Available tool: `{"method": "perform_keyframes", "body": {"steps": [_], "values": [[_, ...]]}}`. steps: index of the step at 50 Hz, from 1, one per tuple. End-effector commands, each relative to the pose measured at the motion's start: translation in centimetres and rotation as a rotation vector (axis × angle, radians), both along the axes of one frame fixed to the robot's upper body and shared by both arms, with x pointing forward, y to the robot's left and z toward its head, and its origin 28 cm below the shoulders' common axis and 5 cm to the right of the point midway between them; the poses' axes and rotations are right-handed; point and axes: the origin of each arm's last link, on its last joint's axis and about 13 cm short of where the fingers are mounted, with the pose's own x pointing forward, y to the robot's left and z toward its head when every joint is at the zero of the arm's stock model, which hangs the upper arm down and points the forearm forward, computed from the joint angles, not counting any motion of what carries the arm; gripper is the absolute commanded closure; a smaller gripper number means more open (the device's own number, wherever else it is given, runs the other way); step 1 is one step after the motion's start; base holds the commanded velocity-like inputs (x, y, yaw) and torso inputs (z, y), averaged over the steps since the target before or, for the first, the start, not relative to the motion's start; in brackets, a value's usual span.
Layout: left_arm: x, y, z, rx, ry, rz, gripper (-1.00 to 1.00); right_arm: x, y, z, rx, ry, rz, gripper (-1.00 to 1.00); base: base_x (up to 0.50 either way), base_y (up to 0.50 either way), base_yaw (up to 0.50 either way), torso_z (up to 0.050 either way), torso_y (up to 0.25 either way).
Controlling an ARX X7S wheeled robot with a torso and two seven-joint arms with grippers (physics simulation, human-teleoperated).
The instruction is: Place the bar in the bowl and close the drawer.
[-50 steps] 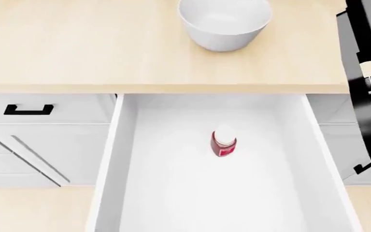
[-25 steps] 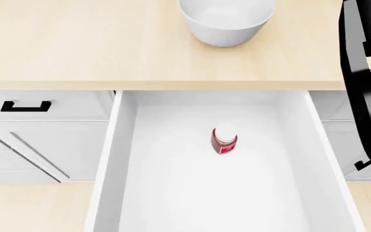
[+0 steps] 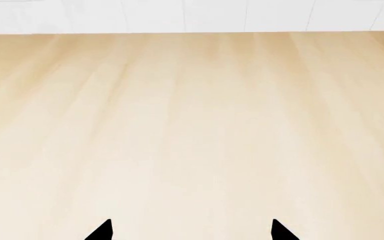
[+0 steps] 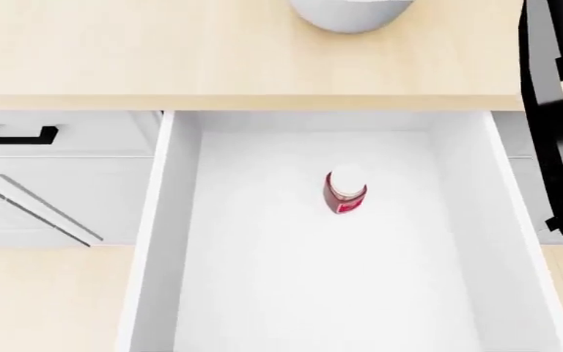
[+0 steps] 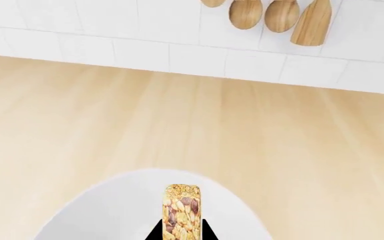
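The grainy golden bar (image 5: 181,210) stood on end in the right pincer (image 5: 181,234), right above the white bowl (image 5: 112,210). The bowl sat on the counter (image 4: 164,51), behind the wide white drawer (image 4: 155,242), which was pulled open.

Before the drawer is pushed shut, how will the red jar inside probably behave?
The red jar stands upright and alone on the smooth white floor of the drawer, touching no wall, so a quick push may make it slide or tip. It looks taller than wide, so tipping seems possible. If it falls, its apparently round body could roll.
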Motion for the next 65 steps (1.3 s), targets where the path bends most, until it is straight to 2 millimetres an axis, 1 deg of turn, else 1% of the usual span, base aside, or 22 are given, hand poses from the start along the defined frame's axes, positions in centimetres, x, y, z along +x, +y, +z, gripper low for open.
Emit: {"method": "perform_keyframes", "body": {"steps": [1, 10, 26, 47, 57, 58, 65], "values": [[0.0, 0.2, 0.0, 0.003, -0.001, 0.010, -1.00, -0.3, 0.1, 0.7, -0.001, -0.023, 0.002, 1.00, 0.00, 0.00, 0.00, 0.000, -0.145], [-0.3, 0.3, 0.4, -0.010, -0.009, 0.013, -1.00, -0.6, 0.3, 1.1, 0.000, -0.029, 0.009, 1.00, 0.00, 0.00, 0.00, 0.000, -0.018], [-0.4, 0.5, 0.4, -0.010, -0.010, 0.017, -1.00, -0.3, 1.1, 0.2, 0.009, -0.001, 0.055, 1.00, 0.00, 0.00, 0.00, 0.000, 0.000], [-0.1, 0.8, 0.0, -0.007, -0.001, 0.029, -1.00, 0.3, 1.3, -1.0, -0.014, 0.031, 0.040, 1.00, 0.00, 0.00, 0.00, 0.000, 0.000], [-0.1, 0.9, 0.0, -0.006, 0.001, 0.032, -1.00, 0.1, 1.3, -0.8, 0.005, 0.034, 0.029, 1.00, 0.00, 0.00, 0.00, 0.000, 0.000], [-0.2, 0.9, 0.0, -0.006, 0.002, 0.032, -1.00, 0.1, 1.3, -0.7, 0.007, 0.032, 0.027, -1.00, 0.00, 0.00, 0.00, 0.000, 0.000], [-0.3, 0.8, 0.1, -0.005, 0.002, 0.032, -1.00, -0.1, 1.3, 0.0, 0.018, -0.001, 0.019, -1.00, 0.00, 0.00, 0.00, 0.000, 0.000]]}}
